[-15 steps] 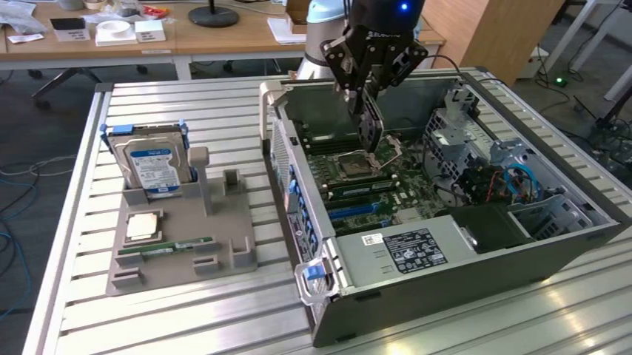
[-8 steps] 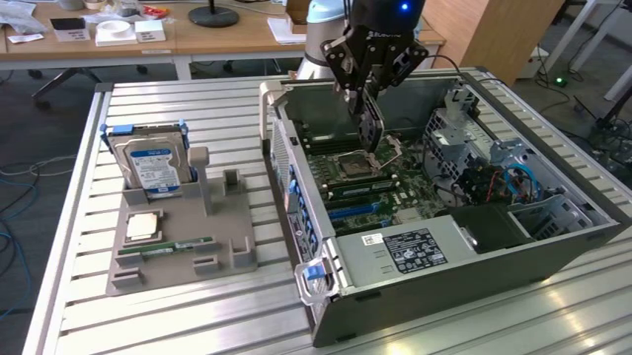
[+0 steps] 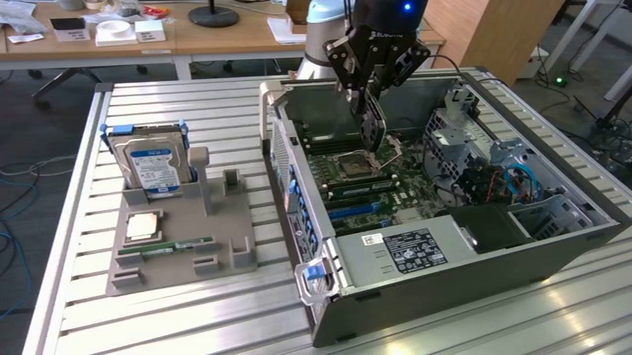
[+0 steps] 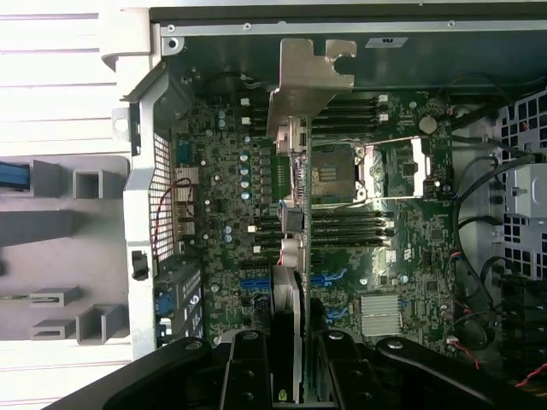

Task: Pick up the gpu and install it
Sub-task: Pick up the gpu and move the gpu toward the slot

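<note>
**Gpu held edge-down inside the open case**

Your hand (image 3: 369,100) is closed on the gpu (image 3: 374,137), fingers (image 4: 249,376) clamped on both faces. The card hangs inside the computer case (image 3: 283,155), which stands toward the counter's (image 3: 177,96) edge on the exterior view's right. The card sits over the motherboard (image 3: 345,188) by the processor socket (image 3: 353,164), short of the blue slots (image 3: 351,212). If it comes down here, its edge could strike the socket. A tilt in the grip could jam the card, and its silver bracket (image 4: 308,77) could catch the case wall.
</note>
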Controlling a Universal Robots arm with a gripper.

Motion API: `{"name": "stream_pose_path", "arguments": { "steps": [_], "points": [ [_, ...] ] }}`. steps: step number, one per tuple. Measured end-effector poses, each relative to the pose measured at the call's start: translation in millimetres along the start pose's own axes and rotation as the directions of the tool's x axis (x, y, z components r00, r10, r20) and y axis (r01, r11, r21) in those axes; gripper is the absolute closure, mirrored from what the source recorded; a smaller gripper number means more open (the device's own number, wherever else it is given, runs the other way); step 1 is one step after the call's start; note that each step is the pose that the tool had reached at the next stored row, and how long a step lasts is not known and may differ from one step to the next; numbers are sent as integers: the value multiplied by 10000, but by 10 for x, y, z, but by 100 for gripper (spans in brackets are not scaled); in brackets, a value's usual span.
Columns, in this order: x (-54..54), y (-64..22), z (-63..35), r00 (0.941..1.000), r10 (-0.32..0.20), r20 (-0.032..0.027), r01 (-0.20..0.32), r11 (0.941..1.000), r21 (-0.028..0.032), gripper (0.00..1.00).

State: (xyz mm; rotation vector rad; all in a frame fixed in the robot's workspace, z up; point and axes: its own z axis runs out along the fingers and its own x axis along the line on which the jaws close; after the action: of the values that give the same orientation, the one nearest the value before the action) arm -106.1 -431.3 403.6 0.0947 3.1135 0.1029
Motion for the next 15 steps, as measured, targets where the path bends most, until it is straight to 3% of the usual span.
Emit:
{"name": "stream_pose_path", "arguments": {
  "steps": [15],
  "points": [
    [-90, 5, 5, 10000, 0, 0, 0, 10000, -1, 73]
  ]
}}
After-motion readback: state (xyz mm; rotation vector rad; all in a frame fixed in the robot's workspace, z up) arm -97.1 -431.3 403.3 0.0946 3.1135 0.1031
